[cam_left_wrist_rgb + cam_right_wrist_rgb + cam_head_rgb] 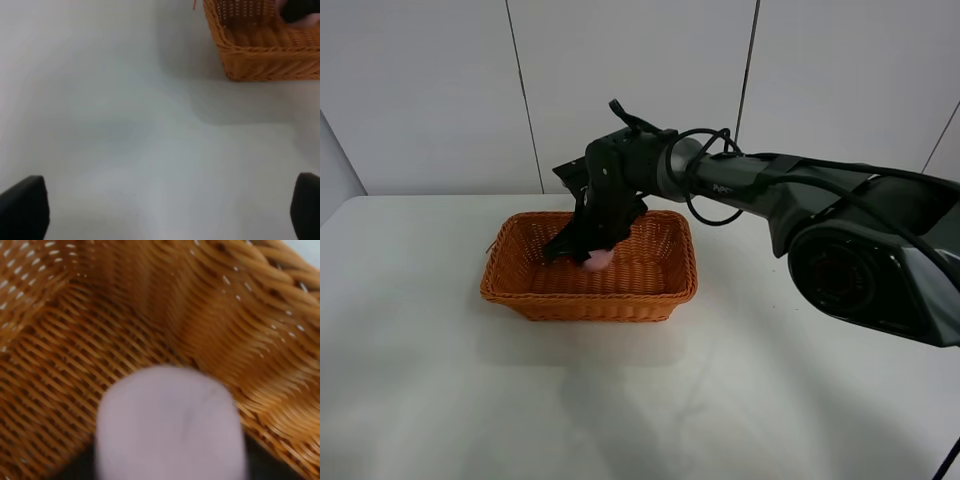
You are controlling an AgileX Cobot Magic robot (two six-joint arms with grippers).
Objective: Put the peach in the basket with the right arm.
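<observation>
The orange-brown wicker basket (665, 290) stands on the white table, left of centre in the high view. The black right arm (740, 185) reaches over the basket's back rim. Its gripper (588, 250) is down inside the basket, shut on the pink peach (599, 260). In the right wrist view the peach (170, 425) fills the lower middle, with dark fingers (75, 467) at its sides and the basket's woven floor (65, 340) close behind it. The left gripper (170, 212) is open over bare table, with the basket (260, 55) some way off; the high view does not show it.
White table (440, 400) runs all around the basket, with a white panelled wall (430, 90) behind it. The right arm's base housing (880, 270) bulks at the right edge. A stray wicker strand sticks out at the basket's back left corner.
</observation>
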